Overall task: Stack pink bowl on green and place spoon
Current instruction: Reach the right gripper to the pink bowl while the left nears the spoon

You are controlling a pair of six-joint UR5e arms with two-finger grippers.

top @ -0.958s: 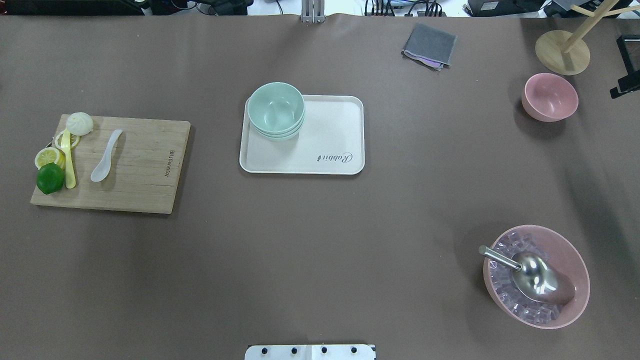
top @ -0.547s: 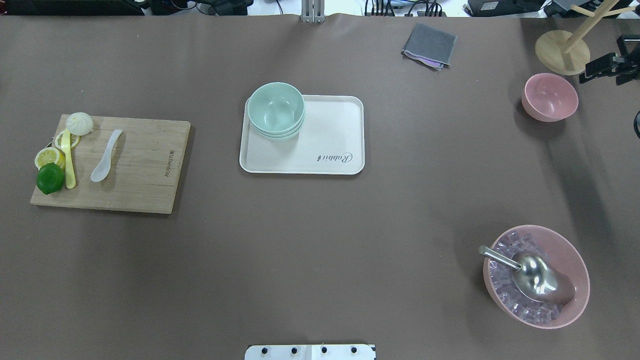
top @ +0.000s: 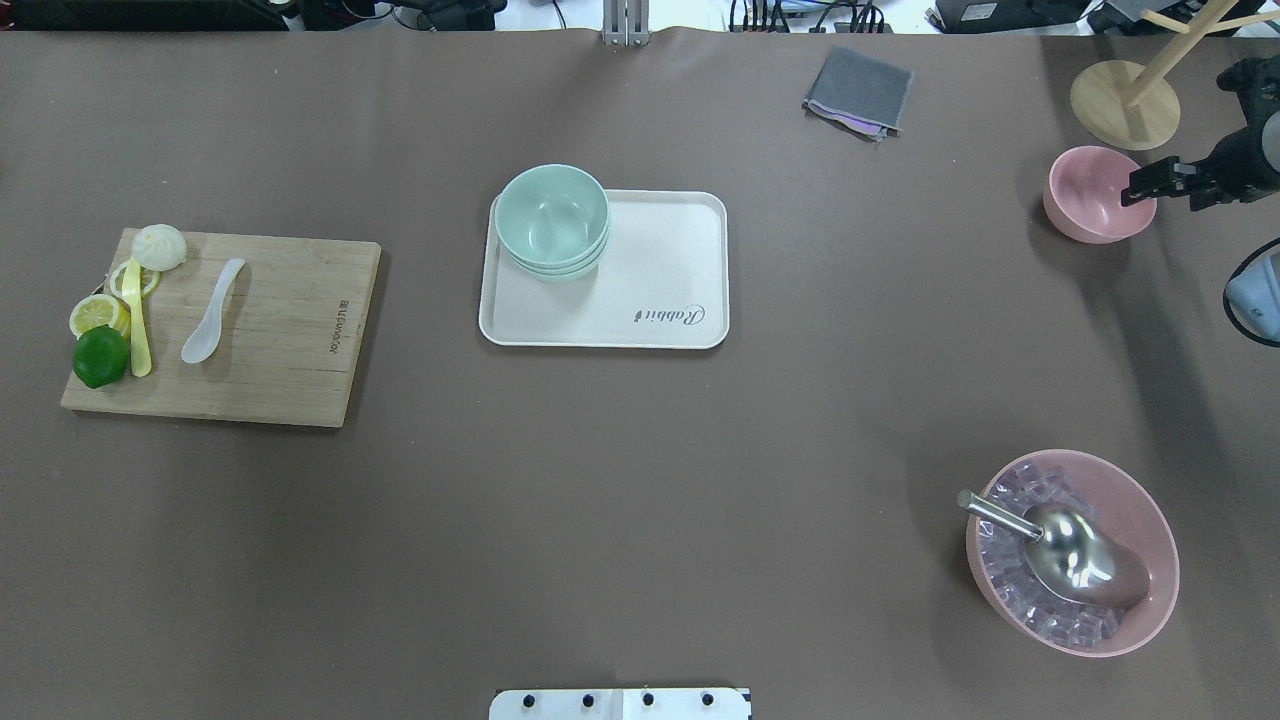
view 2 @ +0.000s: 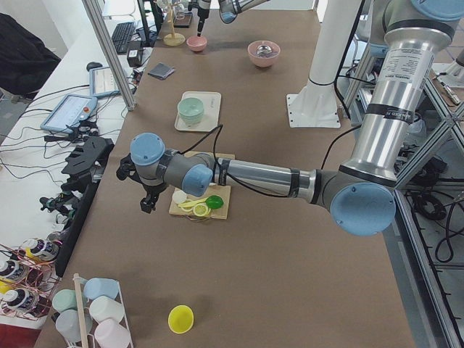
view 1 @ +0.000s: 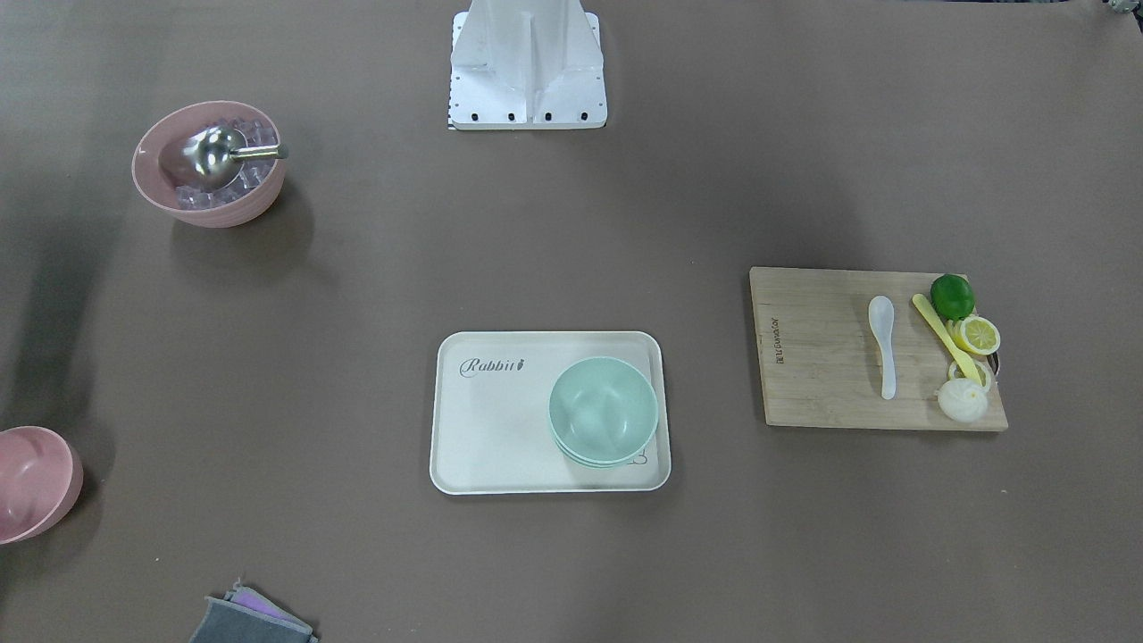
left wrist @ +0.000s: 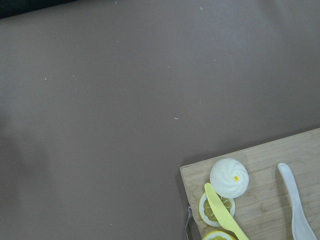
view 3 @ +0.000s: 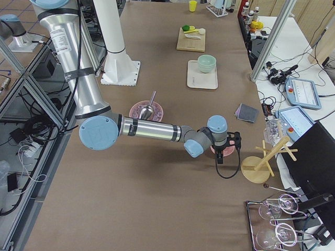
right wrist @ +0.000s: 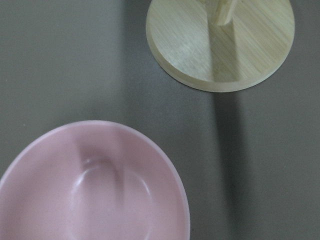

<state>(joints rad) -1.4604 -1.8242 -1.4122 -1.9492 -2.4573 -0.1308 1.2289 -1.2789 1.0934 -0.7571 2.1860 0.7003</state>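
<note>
**1. SURFACE / ROOM.** Table [top: 640,520] is covered w/ a flat matte brown sheet. White robot base plate [top: 620,704] sits at near edge, ctr. Side views show aluminium frame posts, cables and a tablet [view 2: 72,114] on a side bench.

**2. EDGES / OPEN ROOM.**
- Cream tray [top: 660,290]: mid-table, rounded corners, raised lip.
- Wooden cutting board [top: 290,340]: toward left end. Bare sheet btwn board and tray; a wider bare stretch btwn tray and right end.
- Folded grey cloth [top: 860,90]: near far edge.
- Round wooden stand base [top: 1124,104]: far right corner.
- Large pink bowl [top: 1150,480]: right side, near edge. Holds clear cubes and a steel scoop [top: 1075,560].

**3. TASK ITEMS.**
- Pink bowl [top: 1090,200]: round, matte, smooth inside. Upright on sheet just beside stand base, well apart from tray.
- Green bowl [top: 551,215]: pale mint, doubled nested rims. On tray's far-left corner, rim overhanging the lip.
- Spoon [top: 210,315]: glossy white, oval head, short handle. Flat on board, head toward robot side. Next to it: long yellow utensil [top: 137,320], lime [top: 100,356], lemon half [top: 97,314], white bun [top: 160,246].

**4. GRIPPERS.**
- Right gripper [top: 1160,190]: black, above pink bowl's right rim. No contact visible. Jaws are open.
- Left gripper [view 2: 148,205]: hangs above sheet just off board's outer end. Seen in side view only; jaws are open.
</note>
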